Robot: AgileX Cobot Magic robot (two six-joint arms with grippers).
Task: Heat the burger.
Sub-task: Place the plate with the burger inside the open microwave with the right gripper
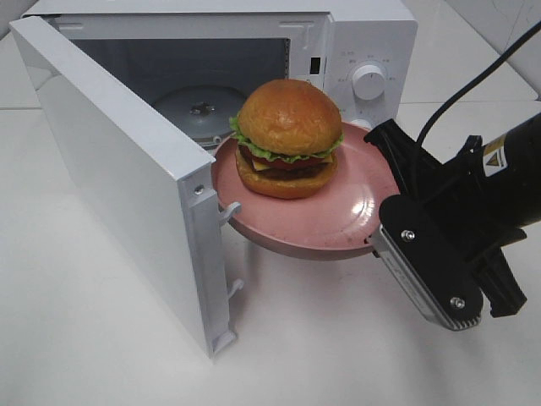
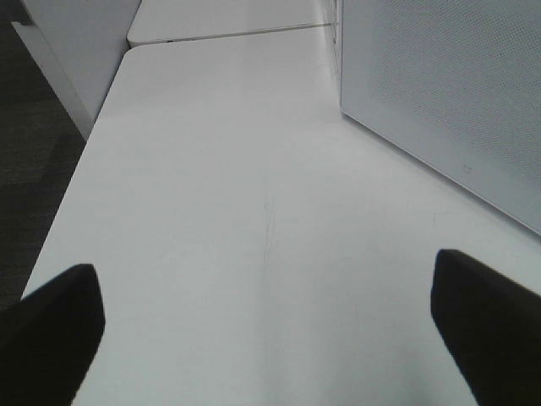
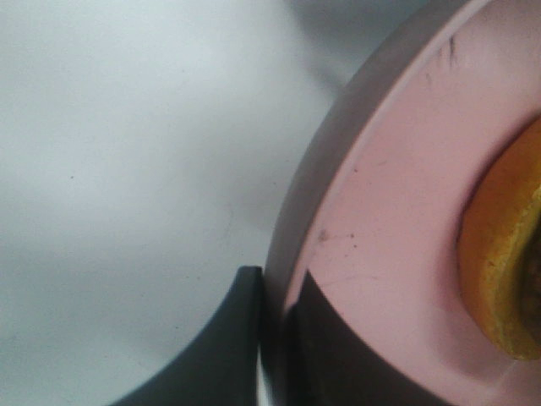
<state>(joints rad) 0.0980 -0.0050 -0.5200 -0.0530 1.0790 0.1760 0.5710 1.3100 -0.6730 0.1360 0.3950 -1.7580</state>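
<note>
Burger [image 1: 287, 139] sits on the pink plate [image 1: 355, 211], which my right claw [image 3: 275, 321] pinches by the rim, in front of the open microwave [image 1: 372, 42]. My left claw [image 2: 266, 321] hangs wide and empty. Next, I judge, the plate must go level inside.

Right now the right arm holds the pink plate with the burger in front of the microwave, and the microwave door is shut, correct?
No: the microwave door stands wide open, as the exterior high view shows. The rest holds: the right arm holds the pink plate with the burger in front of the microwave.
</note>
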